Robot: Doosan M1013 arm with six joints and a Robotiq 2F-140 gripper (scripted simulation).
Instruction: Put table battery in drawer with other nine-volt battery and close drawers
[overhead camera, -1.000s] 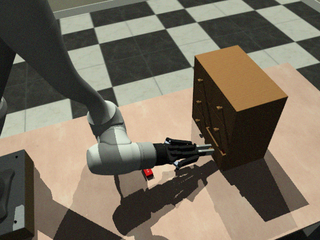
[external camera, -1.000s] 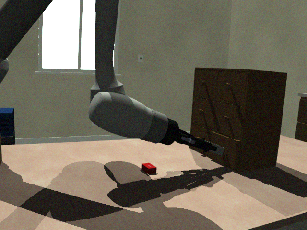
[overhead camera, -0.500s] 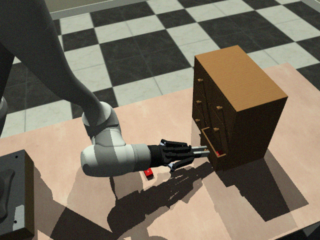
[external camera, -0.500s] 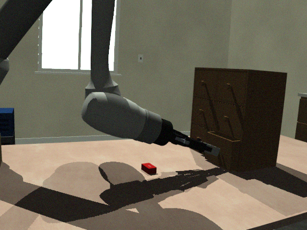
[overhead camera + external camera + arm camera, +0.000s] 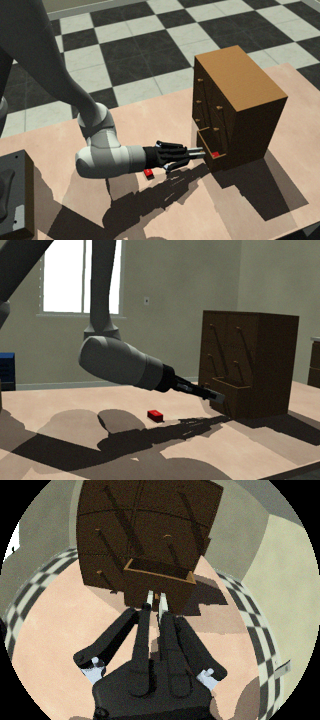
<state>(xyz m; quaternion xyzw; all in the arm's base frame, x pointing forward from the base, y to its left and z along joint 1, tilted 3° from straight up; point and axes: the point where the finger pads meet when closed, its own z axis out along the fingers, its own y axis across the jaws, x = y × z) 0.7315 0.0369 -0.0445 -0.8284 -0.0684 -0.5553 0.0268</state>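
The wooden chest (image 5: 237, 77) (image 5: 273, 356) (image 5: 147, 507) stands on the table with several drawers. Its bottom right drawer (image 5: 218, 163) (image 5: 232, 395) (image 5: 159, 578) is pulled part way out. A red nine-volt battery (image 5: 215, 154) lies inside it. My gripper (image 5: 202, 152) (image 5: 220, 397) (image 5: 155, 598) slants down to the drawer's front and is shut on its knob, which shows between the fingers. A second red nine-volt battery (image 5: 149, 173) (image 5: 155, 415) lies on the table under my wrist, left of the chest.
The arm's dark base block (image 5: 15, 191) sits at the table's left front corner. A blue box (image 5: 6, 369) stands far left, and another cabinet (image 5: 314, 361) far right. The other drawers are pushed in.
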